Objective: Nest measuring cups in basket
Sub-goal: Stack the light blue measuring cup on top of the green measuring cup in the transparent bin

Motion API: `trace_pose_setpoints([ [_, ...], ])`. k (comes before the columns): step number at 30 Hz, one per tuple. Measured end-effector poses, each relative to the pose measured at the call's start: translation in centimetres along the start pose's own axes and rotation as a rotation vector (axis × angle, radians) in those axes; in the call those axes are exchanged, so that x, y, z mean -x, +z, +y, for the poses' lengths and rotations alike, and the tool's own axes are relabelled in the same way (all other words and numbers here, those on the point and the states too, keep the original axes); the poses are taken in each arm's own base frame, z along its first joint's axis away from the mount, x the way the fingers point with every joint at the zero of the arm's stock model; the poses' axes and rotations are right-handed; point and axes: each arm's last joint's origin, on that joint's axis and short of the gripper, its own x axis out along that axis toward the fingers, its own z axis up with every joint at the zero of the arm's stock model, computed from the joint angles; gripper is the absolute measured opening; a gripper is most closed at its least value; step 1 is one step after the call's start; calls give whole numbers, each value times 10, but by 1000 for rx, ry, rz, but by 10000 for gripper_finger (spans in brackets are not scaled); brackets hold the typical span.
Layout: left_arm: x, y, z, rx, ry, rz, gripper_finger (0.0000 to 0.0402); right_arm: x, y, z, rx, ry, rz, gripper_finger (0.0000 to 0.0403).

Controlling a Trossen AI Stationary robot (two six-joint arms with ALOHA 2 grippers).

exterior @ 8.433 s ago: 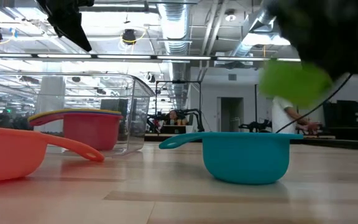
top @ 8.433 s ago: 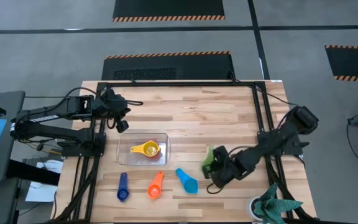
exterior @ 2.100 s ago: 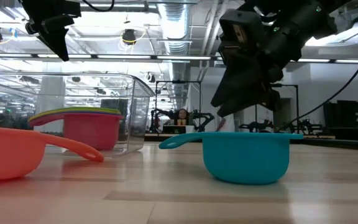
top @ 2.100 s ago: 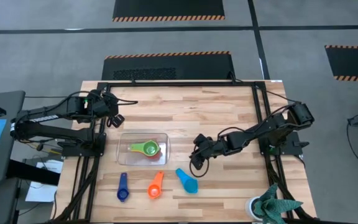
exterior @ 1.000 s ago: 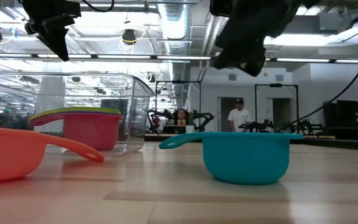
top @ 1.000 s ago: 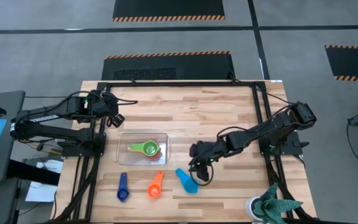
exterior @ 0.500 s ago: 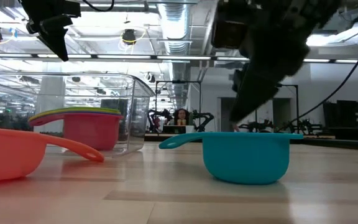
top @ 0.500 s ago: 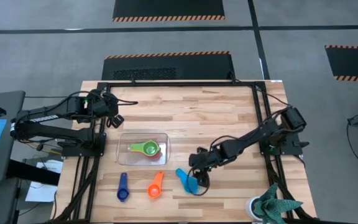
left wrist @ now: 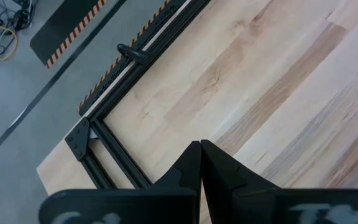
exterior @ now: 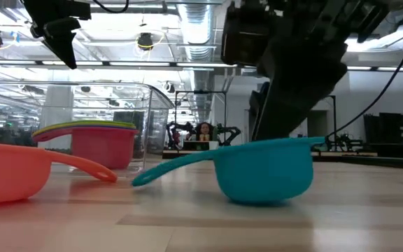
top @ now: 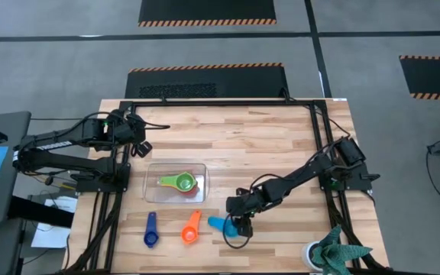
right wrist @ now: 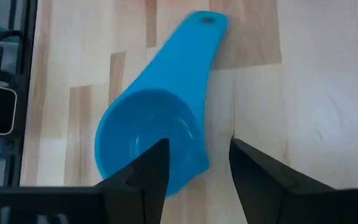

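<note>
the right gripper, fingers open, is picking the light blue cup from the counter; next it must close on the rim, while the left gripper waits closed at the far left.

The right gripper has descended onto the light blue cup; the cup has turned and tipped.

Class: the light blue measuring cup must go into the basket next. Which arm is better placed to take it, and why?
Right. The right gripper is open, already down over the light blue cup; the left gripper waits shut beyond the basket.
</note>
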Motion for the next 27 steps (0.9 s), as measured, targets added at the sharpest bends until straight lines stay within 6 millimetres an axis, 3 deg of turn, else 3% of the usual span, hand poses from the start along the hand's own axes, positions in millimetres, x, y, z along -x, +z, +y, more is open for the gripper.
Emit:
trace_pose_setpoints([
  [27,0,0,0,-49,-1,0,0,1,-2,-4,8,-89,2,158],
])
